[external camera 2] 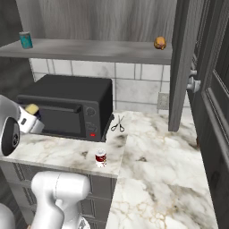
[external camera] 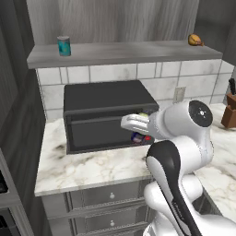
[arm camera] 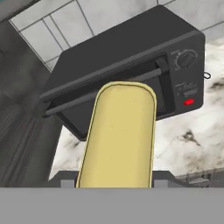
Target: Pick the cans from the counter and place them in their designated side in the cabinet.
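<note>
Left base view: claw (external camera: 138, 131) closed on the yellow-topped can (external camera: 139, 133), carried in the air in front of the microwave (external camera: 108, 115), above the counter (external camera: 92, 168). Yellow lid and dark blue body peeking past the white hand; a bit of red low beside it, too small to say what. Shelf (external camera: 124, 53) of the cabinet well above, teal can (external camera: 64, 46) at its left end, lumpy orange food (external camera: 195, 40) at its right end. Risk here: lifting straight up close to the microwave could clip its top edge or the underside of the shelf board and knock the can loose.

Right base view: yellow lid showing at the hand, just in front of the microwave door. Red can (external camera 2: 101, 158) upright near the front edge of the counter, apart from everything else, not yet picked. Scissors (external camera 2: 118, 123) lying beside the microwave. Open cabinet door (external camera 2: 181, 67) hanging at the right. Risk: an elbow swing during the lift might sweep the red can off the edge; a wide arc to the right might strike the door.

Hand view: can lying lengthwise between the fingers, microwave and tiled wall beyond. Grip looks to be across the long flat sides, though slipping or rolling out seems possible on a sharp tilt. Wrong shelf end also possible.
</note>
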